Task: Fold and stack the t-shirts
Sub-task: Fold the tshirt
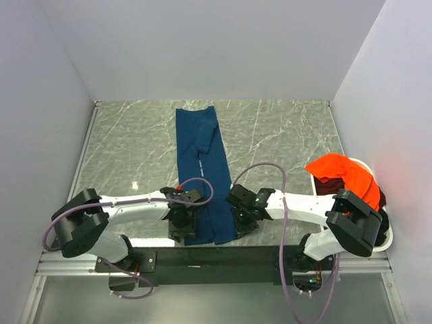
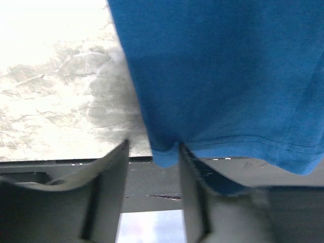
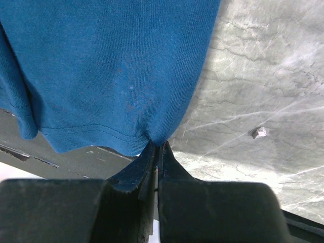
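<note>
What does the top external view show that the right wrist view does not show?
Only the top external view shows the whole blue t-shirt folded into a long strip, the orange t-shirt draped over the white basket, and the left gripper. Only the right wrist view shows, close up, the right gripper pinched shut on the shirt's hem, and a small pale speck on the table. Both show blue cloth lying on the marble table.

A blue t-shirt (image 1: 201, 162), folded into a long strip, is laid on the marble surface (image 1: 283, 135), flanked by the left pincer (image 1: 183, 228) and right pincer (image 1: 237, 219).
</note>
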### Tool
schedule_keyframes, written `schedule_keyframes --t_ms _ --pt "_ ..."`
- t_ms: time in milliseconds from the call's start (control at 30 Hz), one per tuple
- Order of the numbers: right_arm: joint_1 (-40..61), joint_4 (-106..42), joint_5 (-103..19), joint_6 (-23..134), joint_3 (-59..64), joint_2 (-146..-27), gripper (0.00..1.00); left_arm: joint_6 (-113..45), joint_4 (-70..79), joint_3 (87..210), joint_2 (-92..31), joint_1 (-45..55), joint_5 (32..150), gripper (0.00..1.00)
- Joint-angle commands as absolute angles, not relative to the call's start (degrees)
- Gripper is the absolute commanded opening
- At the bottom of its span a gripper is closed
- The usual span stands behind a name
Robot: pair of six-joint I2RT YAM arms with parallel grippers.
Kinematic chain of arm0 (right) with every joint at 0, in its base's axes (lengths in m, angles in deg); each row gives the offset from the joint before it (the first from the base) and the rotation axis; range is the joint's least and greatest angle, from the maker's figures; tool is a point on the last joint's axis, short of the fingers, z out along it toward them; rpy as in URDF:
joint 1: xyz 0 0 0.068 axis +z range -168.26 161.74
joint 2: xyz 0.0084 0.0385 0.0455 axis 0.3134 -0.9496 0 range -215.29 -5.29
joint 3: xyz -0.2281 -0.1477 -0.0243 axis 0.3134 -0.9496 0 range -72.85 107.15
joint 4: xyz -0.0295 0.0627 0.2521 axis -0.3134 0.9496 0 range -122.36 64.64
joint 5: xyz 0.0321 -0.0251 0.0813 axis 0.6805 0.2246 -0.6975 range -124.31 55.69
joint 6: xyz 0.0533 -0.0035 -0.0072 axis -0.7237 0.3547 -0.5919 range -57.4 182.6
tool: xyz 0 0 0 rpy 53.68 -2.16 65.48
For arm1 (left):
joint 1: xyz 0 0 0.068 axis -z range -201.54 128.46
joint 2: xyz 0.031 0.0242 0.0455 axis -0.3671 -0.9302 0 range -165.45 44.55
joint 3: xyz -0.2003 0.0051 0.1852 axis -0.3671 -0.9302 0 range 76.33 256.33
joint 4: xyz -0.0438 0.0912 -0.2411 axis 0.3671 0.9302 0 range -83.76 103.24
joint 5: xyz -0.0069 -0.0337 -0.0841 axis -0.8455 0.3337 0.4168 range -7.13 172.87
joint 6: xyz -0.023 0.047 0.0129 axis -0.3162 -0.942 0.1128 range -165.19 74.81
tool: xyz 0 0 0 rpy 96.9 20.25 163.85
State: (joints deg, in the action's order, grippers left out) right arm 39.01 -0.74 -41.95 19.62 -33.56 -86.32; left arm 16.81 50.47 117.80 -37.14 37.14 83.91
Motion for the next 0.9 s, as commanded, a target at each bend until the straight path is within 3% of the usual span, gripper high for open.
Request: schedule_keyframes --t_ms 0,100,267,633,867 --pt "39.7 -1.6 -40.2 19.8 -34.8 -85.9 0.00 17.7 49.3 118.3 -39.2 38.4 84.5 0.44" --pt "39.8 -1.4 -40.1 19.7 -34.8 -85.7 0.00 17.6 49.0 118.2 -40.1 38.7 84.7 0.39" --pt "40.1 -0.5 -41.2 19.9 -34.7 -85.3 0.00 17.4 48.7 118.0 -40.4 39.9 86.5 0.01" --pt "42.1 9.0 -44.6 21.4 -31.9 -78.8 0.00 19.5 55.8 119.2 -29.5 43.3 89.0 0.01" --pt "36.9 11.5 -37.8 27.5 -20.1 -85.3 0.00 9.2 56.4 125.7 -31.7 31.4 84.6 0.01"
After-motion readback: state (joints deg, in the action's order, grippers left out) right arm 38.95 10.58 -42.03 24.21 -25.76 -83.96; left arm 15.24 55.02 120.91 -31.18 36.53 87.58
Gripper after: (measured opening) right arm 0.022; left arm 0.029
